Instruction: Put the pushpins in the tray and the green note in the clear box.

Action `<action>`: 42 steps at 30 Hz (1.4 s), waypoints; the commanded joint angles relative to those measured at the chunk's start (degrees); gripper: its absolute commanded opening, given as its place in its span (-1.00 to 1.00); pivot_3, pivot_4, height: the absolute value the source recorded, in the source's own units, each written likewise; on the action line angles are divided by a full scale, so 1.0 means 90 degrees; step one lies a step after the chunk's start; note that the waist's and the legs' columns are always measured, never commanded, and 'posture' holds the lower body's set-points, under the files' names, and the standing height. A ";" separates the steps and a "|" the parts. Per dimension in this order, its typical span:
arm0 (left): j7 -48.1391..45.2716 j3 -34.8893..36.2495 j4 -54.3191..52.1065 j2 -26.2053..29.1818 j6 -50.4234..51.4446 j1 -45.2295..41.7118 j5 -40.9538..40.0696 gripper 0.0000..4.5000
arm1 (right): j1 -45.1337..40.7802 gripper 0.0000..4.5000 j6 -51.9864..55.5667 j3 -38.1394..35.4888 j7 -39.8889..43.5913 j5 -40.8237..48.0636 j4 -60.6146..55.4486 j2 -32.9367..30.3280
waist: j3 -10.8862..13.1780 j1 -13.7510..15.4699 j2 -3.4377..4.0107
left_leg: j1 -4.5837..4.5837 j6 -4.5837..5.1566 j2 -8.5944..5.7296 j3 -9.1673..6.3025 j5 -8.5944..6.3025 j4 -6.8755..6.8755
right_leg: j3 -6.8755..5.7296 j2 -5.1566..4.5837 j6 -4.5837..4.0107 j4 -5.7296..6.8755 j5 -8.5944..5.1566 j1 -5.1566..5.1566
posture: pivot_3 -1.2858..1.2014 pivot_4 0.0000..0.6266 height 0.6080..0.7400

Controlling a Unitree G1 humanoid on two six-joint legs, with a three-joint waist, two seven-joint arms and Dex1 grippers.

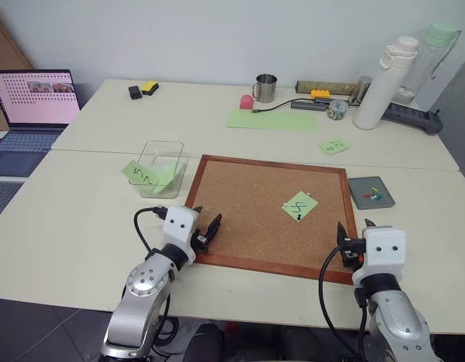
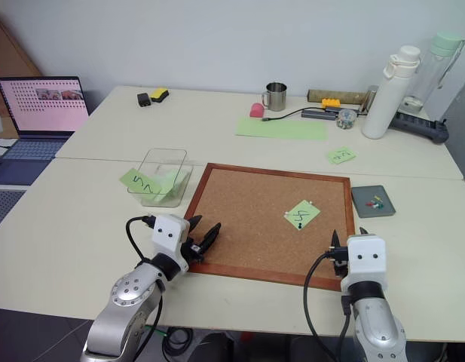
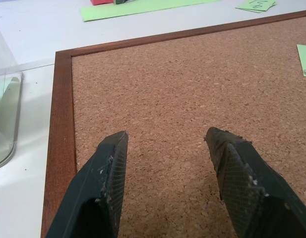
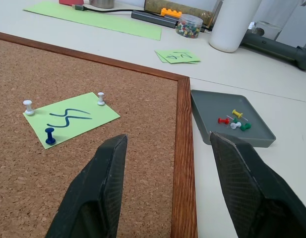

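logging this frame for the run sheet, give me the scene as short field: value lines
green note: flat on the corkboard, pinned
pushpins: three in the note, two white, one dark blue
tray: beside the corkboard's right edge, holds several coloured pins
clear box: off the corkboard's left corner, green notes at it
left gripper: open, over the cork
right gripper: open, over the corkboard's right frame

We see green note (image 2: 301, 215) pinned on corkboard (image 2: 270, 219), tray (image 2: 372, 201) just right of board, clear box (image 2: 160, 176) just left. Left pincer (image 2: 203, 236) spread over board's near-left corner; right pincer (image 2: 348, 240) at near-right corner.
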 commanded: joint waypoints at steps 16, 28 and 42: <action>-0.0185 0.0095 -0.0138 -0.0014 -0.0088 -0.0005 -0.0235 0.18 | 0.0064 0.22 -0.0136 -0.0017 0.0008 0.0011 -0.0138 0.0052 | 0.0000 0.0002 0.0000 | -0.0001 0.0000 0.0000 -0.0001 0.0000 -0.0001 | -0.0001 0.0000 0.0000 -0.0001 0.0000 0.0000 | 0.03 -0.52 1.00; -0.2459 0.0305 0.0749 0.1289 0.0186 -0.1319 -0.1450 0.18 | -0.0868 0.22 0.0010 -0.1308 0.1804 0.1973 0.0508 -0.0952 | 0.0001 -0.0053 0.0005 | 0.0008 0.0001 -0.0005 0.0013 0.0000 0.0007 | 0.0012 0.0001 0.0007 0.0000 0.0006 0.0007 | 0.03 -0.52 1.00; -0.4037 -0.0127 0.2476 0.1490 -0.0561 -0.2707 -0.1316 -0.74 | -0.2323 0.22 -0.0226 -0.1729 0.3291 0.2924 0.2179 -0.2260 | 0.0002 -0.0175 0.0006 | 0.0007 0.0004 -0.0004 0.0014 -0.0001 0.0006 | 0.0012 0.0003 0.0006 0.0002 0.0006 0.0006 | 0.03 -0.52 1.00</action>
